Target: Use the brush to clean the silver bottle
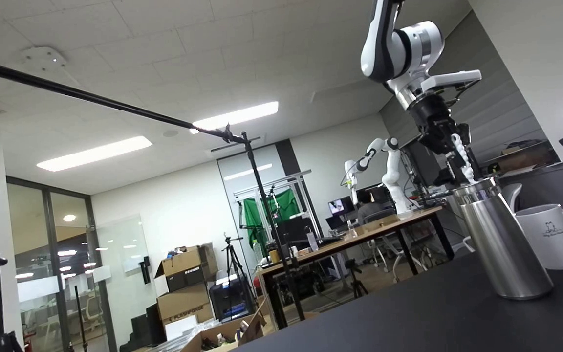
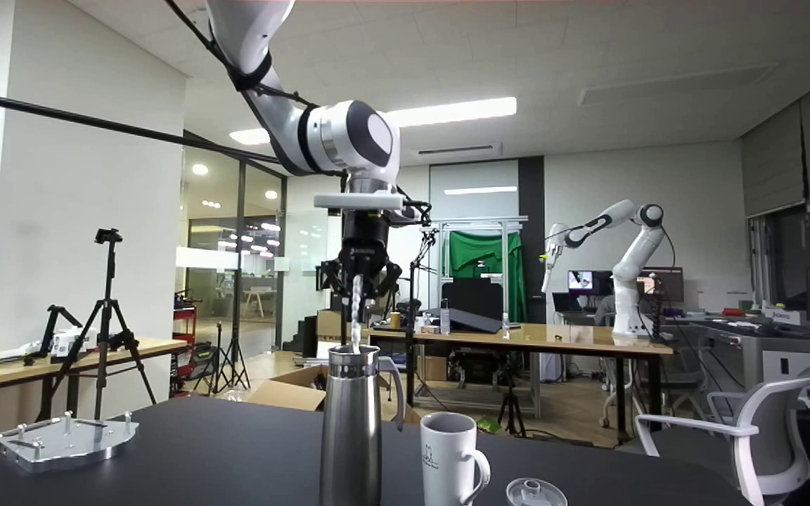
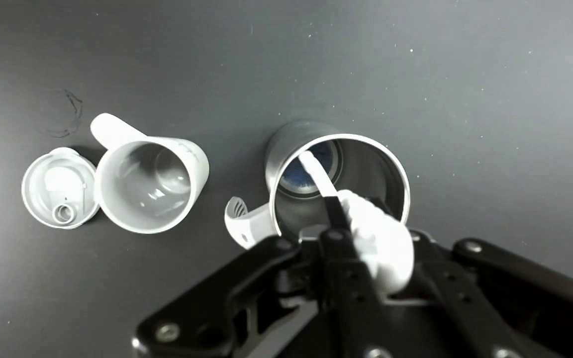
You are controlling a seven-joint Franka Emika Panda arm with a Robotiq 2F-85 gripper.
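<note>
The silver bottle (image 1: 504, 244) (image 2: 351, 436) stands upright and uncapped on the dark table. Its rim and hollow inside show in the wrist view (image 3: 402, 174), with its grey handle toward the mug. My gripper (image 1: 463, 168) (image 2: 358, 309) (image 3: 358, 204) is above the bottle's mouth, pointing down. It is shut on the pale, twisted brush (image 1: 462, 152) (image 2: 356, 309) (image 3: 383, 238), which stands nearly upright between the fingers. The brush's lower end passes the rim into the mouth in an exterior view. How deep it reaches is hidden by the bottle wall.
A white mug (image 1: 550, 239) (image 2: 447, 457) (image 3: 147, 186) stands beside the bottle. A clear lid (image 2: 535, 493) (image 3: 60, 191) lies by the mug. A silver plate with pegs (image 2: 67, 443) lies on the dark table (image 2: 236, 457) near its far edge.
</note>
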